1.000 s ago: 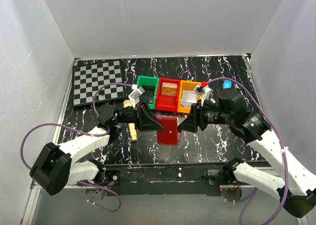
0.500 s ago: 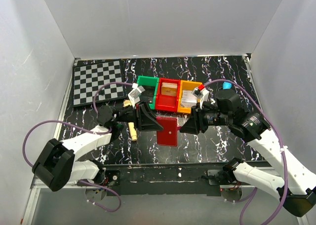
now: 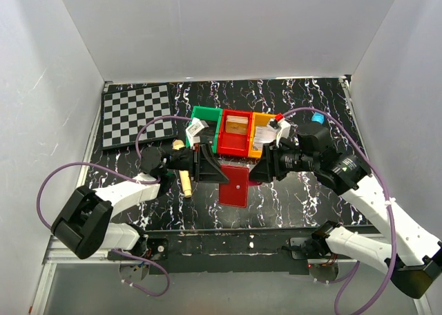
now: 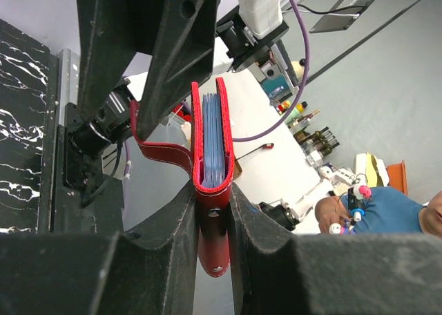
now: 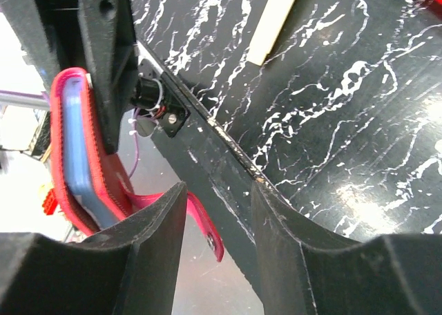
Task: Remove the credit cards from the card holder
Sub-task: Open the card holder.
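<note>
The dark-red card holder hangs above the table between both arms. My left gripper is shut on its lower fold, opening upward. Pale-blue cards stand inside it, and its snap tab curls off to the right. My right gripper faces the holder from the right with its jaws open. In the right wrist view the holder and its blue cards are at the left. The tab's end lies just inside the right gripper, beside the left finger and not pinched.
Green, red and orange bins stand in a row behind the grippers. A chessboard lies at the back left. A cream peg lies on the marble table under the left arm.
My right gripper has moved only slightly, and its jaws narrowed a little. The left arm shifted slightly, still holding the holder.
</note>
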Robot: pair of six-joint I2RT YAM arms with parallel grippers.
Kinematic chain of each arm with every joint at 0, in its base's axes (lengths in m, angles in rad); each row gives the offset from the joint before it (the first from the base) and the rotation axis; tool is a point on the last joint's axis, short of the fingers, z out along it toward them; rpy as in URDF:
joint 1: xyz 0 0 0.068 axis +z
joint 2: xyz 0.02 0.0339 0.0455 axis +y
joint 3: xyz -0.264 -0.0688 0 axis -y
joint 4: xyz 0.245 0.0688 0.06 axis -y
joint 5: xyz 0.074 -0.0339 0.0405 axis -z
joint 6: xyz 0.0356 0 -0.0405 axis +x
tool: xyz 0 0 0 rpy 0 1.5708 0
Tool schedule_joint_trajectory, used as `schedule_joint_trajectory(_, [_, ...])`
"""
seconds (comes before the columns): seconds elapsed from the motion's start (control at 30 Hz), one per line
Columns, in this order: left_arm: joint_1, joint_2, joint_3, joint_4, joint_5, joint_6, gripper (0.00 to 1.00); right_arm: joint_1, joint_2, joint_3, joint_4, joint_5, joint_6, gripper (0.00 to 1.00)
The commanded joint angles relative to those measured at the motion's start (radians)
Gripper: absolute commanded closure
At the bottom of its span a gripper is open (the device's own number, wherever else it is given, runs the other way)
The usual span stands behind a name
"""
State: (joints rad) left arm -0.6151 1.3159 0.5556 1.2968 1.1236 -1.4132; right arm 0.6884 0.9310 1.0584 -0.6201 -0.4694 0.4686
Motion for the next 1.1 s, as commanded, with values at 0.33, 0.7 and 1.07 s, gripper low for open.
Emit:
schedule_joint_trajectory(0.33, [0.005,-0.038,0.021,0.194,-0.001,0.045,1.00,0.000,-0.122,0.173,-0.119,0.150,-0.061,0.41])
schedule_joint_trajectory(0.7, [0.005,-0.127,0.072,-0.178,-0.068,0.286,1.00,0.055,-0.104,0.183,0.059,-0.195,0.039,0.42])
schedule_joint_trajectory(1.07, [0.005,-0.139,0.070,-0.234,-0.064,0.306,1.00,0.158,-0.034,0.161,-0.004,-0.055,0.018,0.44])
